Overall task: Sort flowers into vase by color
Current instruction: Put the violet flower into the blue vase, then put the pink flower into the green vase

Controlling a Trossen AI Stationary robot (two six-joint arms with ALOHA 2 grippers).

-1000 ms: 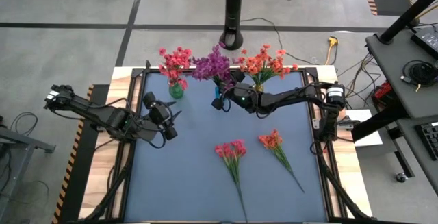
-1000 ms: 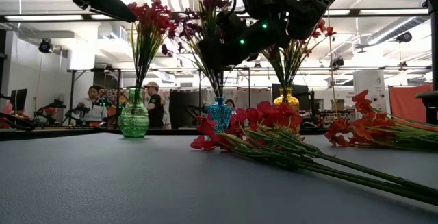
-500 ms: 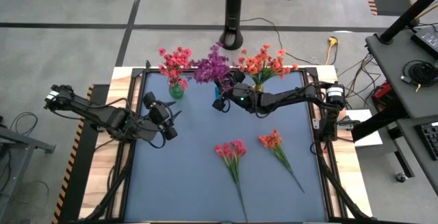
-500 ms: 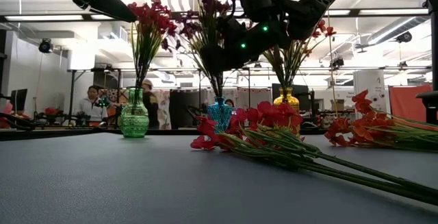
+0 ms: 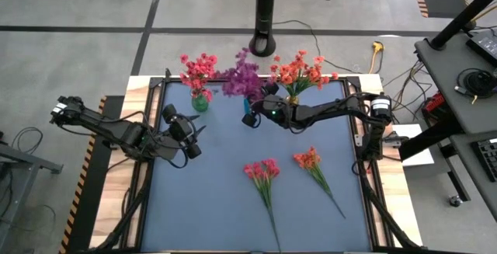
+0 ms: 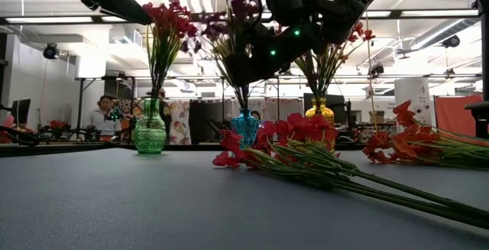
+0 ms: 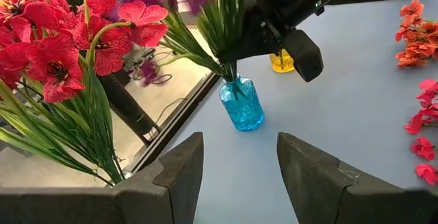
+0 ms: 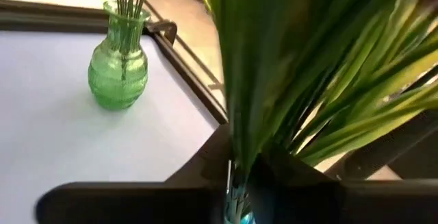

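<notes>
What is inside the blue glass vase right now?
The blue glass vase holds the purple flower sprig, its green stems entering the neck. The right gripper sits at those stems above the vase; its fingers hide the grip itself.

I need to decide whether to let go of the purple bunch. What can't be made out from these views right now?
- Right gripper: how its jaws stand; purple flowers cover it from above, leaves fill the right wrist view.
- Blue vase mouth: stems crowd it in the left wrist view, so how deep they sit is unclear.
- Loose pink-red sprig: stem end cut off by the high view's bottom edge.
</notes>
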